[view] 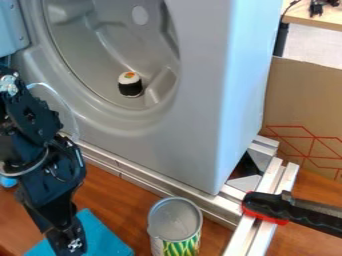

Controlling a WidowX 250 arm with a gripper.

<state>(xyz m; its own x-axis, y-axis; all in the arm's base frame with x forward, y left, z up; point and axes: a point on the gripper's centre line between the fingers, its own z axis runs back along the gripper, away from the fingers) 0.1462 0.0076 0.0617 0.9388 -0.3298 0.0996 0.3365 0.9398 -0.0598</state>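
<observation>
Teal cloth [103, 241], down at the lower left of the frame, and right there over it in the view hangs your tool [69, 245]. Is it released, clenched, grasping something? Can't tell from here, so check that before anything else. Whether it touches the cloth can't be told either. For good work at this spot, I'd keep the tool upright, make height changes small and slow, and press the cloth only lightly, since it would likely bunch or drag.

Now just right of the cloth, bottom centre: the can [175, 222], upright on the wooden surface [127, 195]. Mind that one; a wide sideways swing could knock it. Behind it, the metal rail [150, 183] runs slantwise below the big grey housing [194, 110], so give your arm [40, 150] clearance there. Further out, upper centre-left, a toy sushi roll [130, 84] sits inside the housing's round hollow. And over at the right, a black-and-red clamp [284, 210] lies across the rails.
</observation>
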